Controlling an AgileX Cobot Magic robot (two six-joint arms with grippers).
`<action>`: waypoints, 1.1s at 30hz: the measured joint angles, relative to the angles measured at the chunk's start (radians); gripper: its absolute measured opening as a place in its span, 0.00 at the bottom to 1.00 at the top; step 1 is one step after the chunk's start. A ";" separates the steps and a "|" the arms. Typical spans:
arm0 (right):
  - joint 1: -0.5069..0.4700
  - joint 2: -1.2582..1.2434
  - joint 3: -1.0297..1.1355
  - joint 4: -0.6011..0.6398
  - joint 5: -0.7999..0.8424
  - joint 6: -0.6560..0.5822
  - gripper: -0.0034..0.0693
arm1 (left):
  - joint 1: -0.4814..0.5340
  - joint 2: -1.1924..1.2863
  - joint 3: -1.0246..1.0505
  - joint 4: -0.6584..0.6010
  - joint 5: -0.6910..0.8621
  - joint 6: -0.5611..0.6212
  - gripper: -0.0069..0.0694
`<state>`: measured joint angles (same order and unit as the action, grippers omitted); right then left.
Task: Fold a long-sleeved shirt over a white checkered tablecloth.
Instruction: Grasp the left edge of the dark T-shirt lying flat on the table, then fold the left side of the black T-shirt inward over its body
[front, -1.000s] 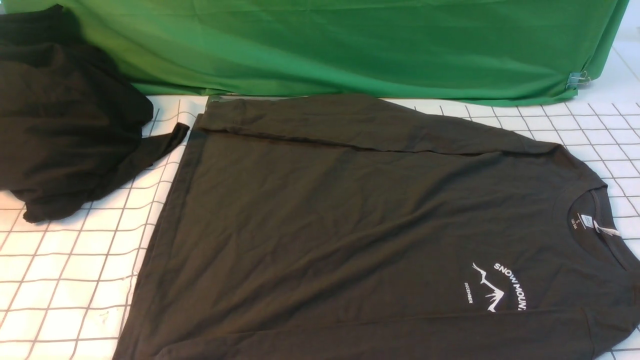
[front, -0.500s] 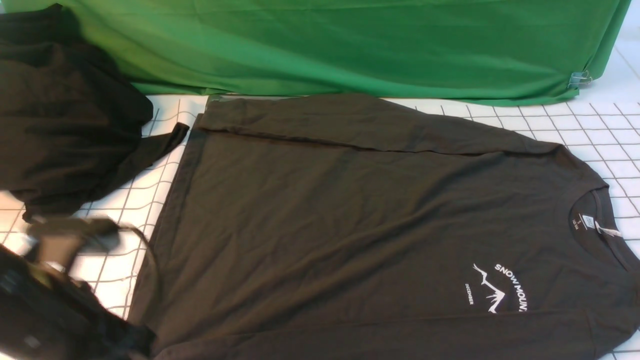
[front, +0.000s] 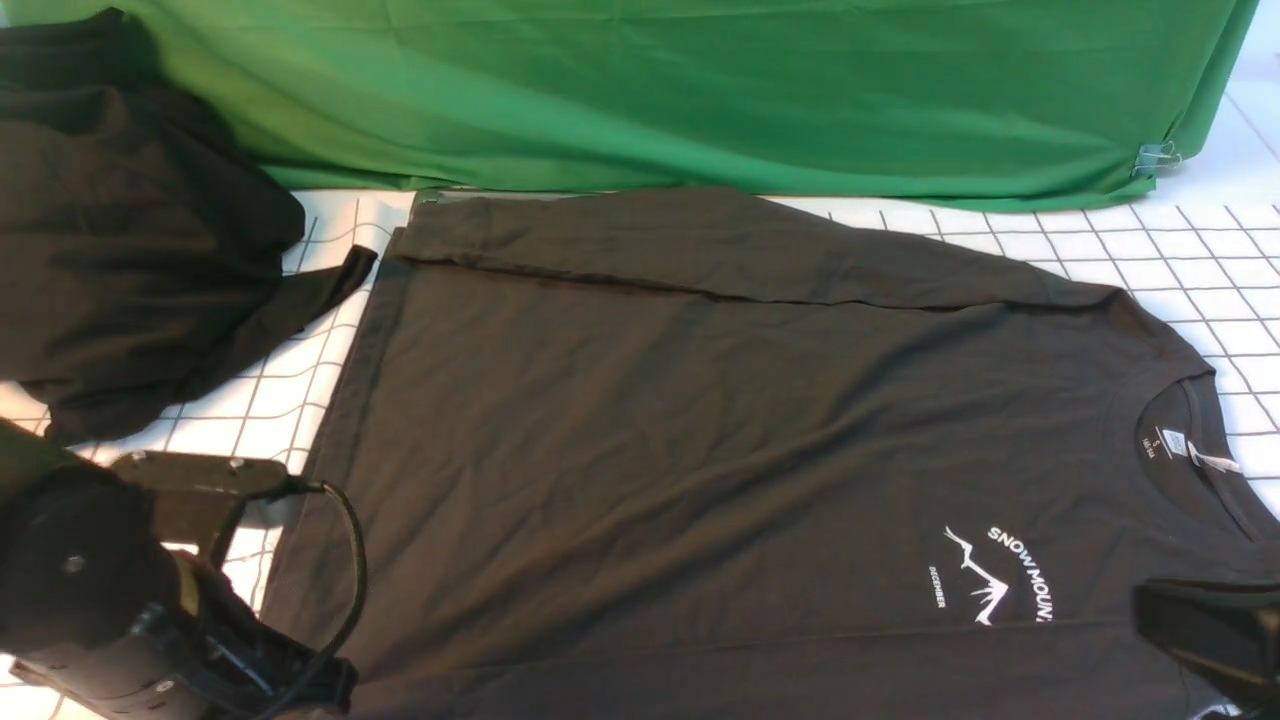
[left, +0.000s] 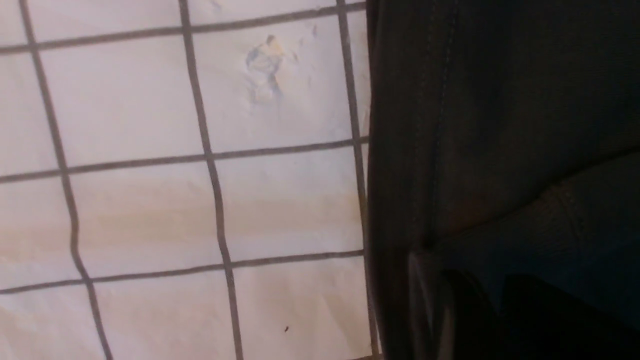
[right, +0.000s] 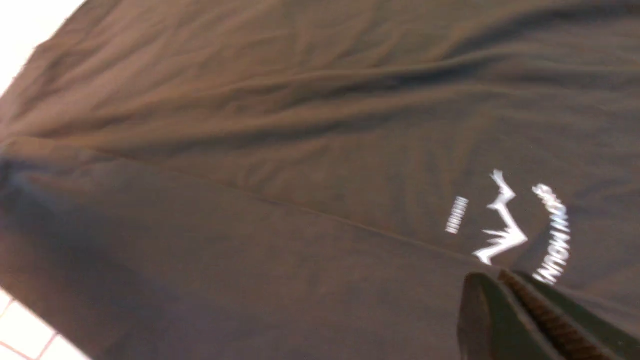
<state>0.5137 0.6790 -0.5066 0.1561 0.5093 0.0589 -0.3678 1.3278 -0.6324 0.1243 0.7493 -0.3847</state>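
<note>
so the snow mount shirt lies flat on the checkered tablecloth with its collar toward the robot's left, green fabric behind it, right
No: the front view shows the collar of the long-sleeved shirt toward the robot's right. It does lie flat on the white checkered tablecloth, with the green fabric behind it.

Draped green fabric backdrop (front: 700, 90)

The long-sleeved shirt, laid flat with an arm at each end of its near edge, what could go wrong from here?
The right gripper is shut over the near sleeve by the logo; it may rumple the long-sleeved shirt rather than pinch it.
The left gripper sits at the hem where it meets the white checkered tablecloth, so it could grab both layers.
The black cloth heap has a tail near the far hem corner that might snag.
</note>
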 joint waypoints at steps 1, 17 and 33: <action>0.019 0.003 0.000 0.001 -0.018 0.002 0.06 | 0.000 0.018 0.000 0.000 -0.001 -0.008 0.33; 0.082 0.007 -0.001 0.005 -0.063 0.002 0.08 | 0.000 0.095 0.000 -0.021 -0.039 -0.020 0.33; 0.082 0.007 -0.001 0.005 -0.063 0.005 0.09 | 0.000 -0.083 -0.208 -0.029 0.087 0.163 0.11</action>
<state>0.5961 0.6864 -0.5077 0.1615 0.4460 0.0641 -0.3678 1.2445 -0.8404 0.0954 0.8358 -0.2221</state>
